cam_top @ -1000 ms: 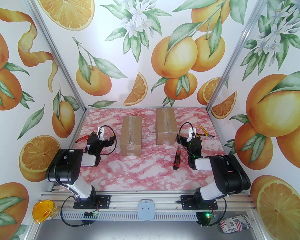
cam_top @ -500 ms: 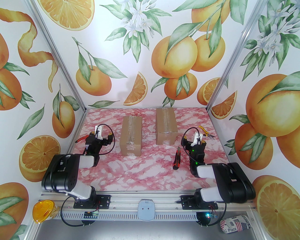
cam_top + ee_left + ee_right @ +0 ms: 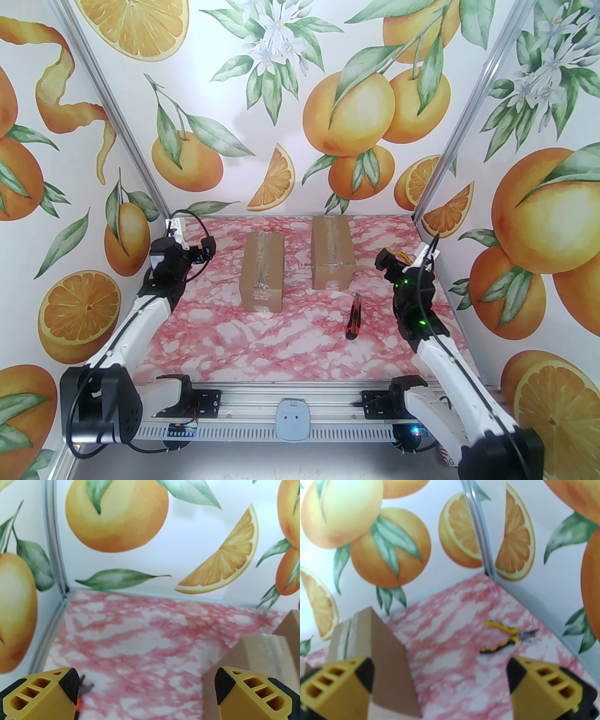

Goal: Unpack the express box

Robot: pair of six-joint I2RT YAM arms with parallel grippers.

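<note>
Top external view: two cardboard boxes sat side by side at the far middle of the pink marbled tabletop [image 3: 281, 347] — left box [image 3: 261, 272], and right box [image 3: 333, 258] set slightly farther back, each with tape along its top seam. Utility knife [image 3: 354, 322] lay near the right box's front. Left fingers [image 3: 46, 691] were spread wide and empty, raised near the left wall. Right fingers [image 3: 543, 679] were likewise apart and empty — yellow pliers [image 3: 502, 639] lay on the tabletop beyond them.

The right gripper [image 3: 440, 676] gapes empty, near side of the cardboard box [image 3: 386, 648]; yellow-handled pliers [image 3: 502, 638] lie right of the box.
</note>
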